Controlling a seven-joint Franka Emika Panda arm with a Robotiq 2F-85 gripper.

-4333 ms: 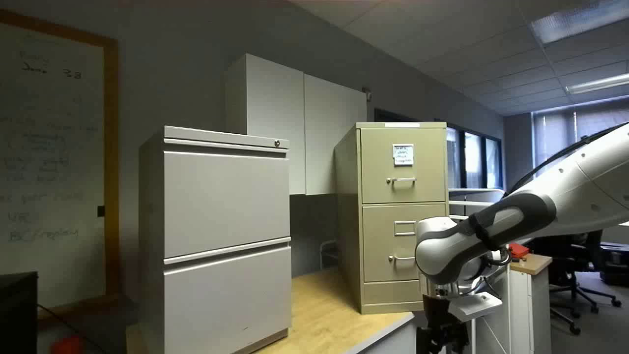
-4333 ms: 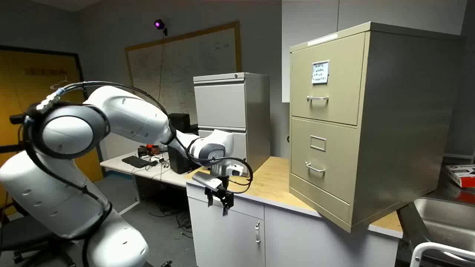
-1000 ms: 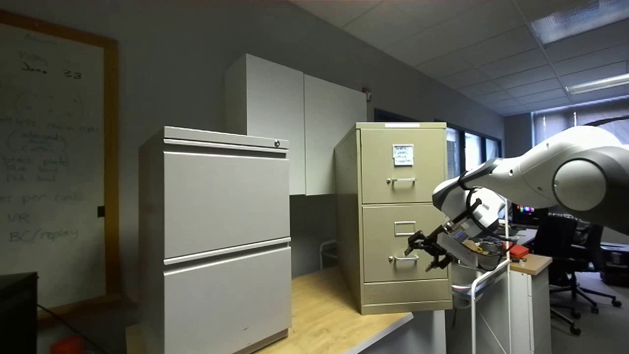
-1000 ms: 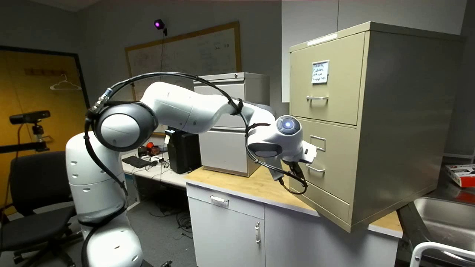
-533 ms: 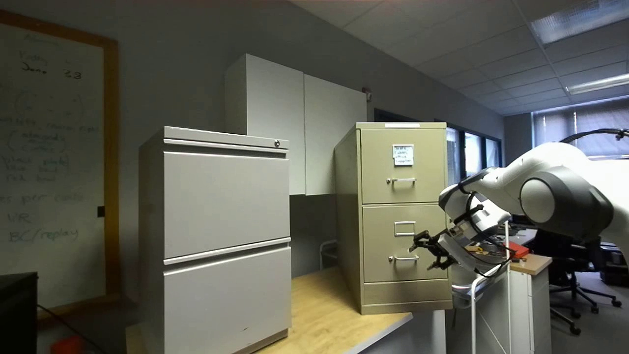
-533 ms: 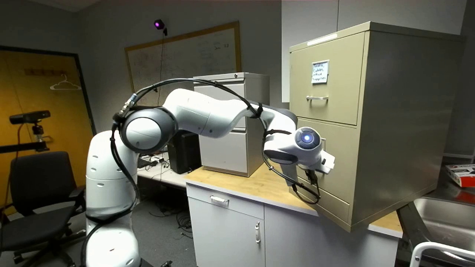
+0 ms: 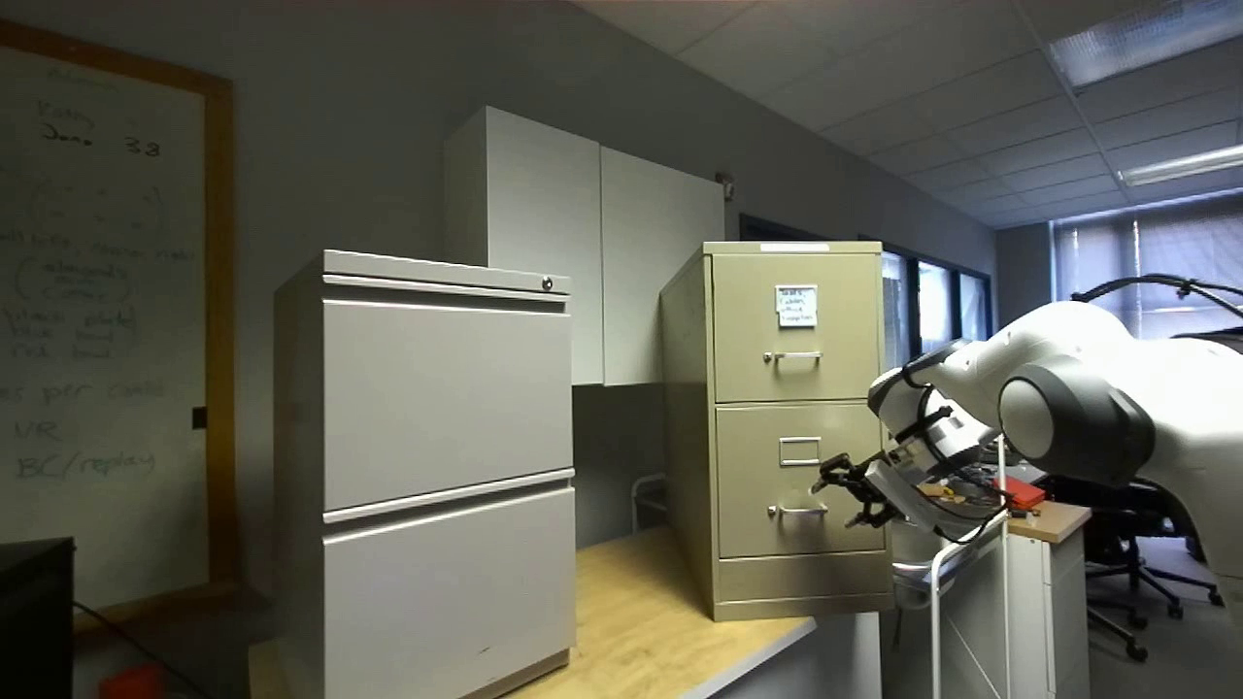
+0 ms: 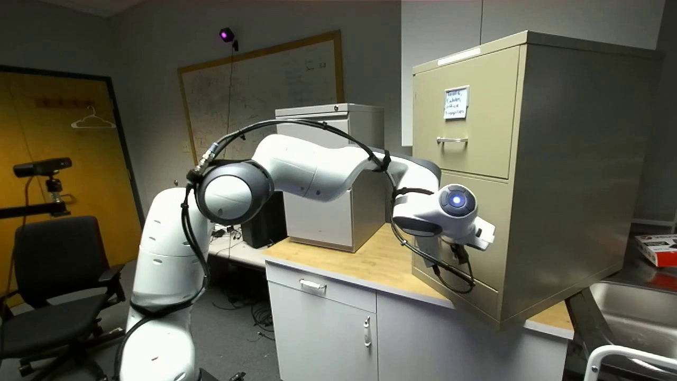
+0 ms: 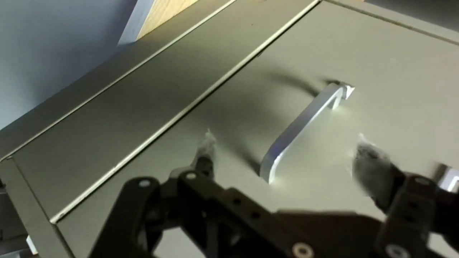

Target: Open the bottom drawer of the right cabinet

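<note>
The right cabinet (image 7: 685, 427) is a tall tan metal filing cabinet, in both exterior views (image 8: 576, 159). Its bottom drawer (image 7: 746, 456) is shut, with an empty label holder (image 7: 800, 450) and a small metal handle (image 7: 798, 511). In an exterior view my arm hides that handle and part of the drawer (image 8: 486, 267). My gripper (image 7: 833, 507) is open and tilted toward the drawer front, at about the handle's height. In the wrist view the gripper (image 9: 285, 135) has its fingers wide apart, one on each side of the handle (image 9: 303, 123) in the picture; no contact shows.
The matching upper drawer (image 7: 845, 301) is shut above. A pale grey two-drawer cabinet (image 7: 447, 408) stands on the same wooden counter (image 7: 631, 621). White cupboards (image 7: 544, 214) hang behind. A sink (image 8: 629, 296) and a white rail (image 8: 634, 354) are beside the tan cabinet.
Earlier my gripper pointed down, low and away from the tan cabinet. It has since turned toward the drawer front and moved up to the handle. The arm shifted slightly closer in the last second.
</note>
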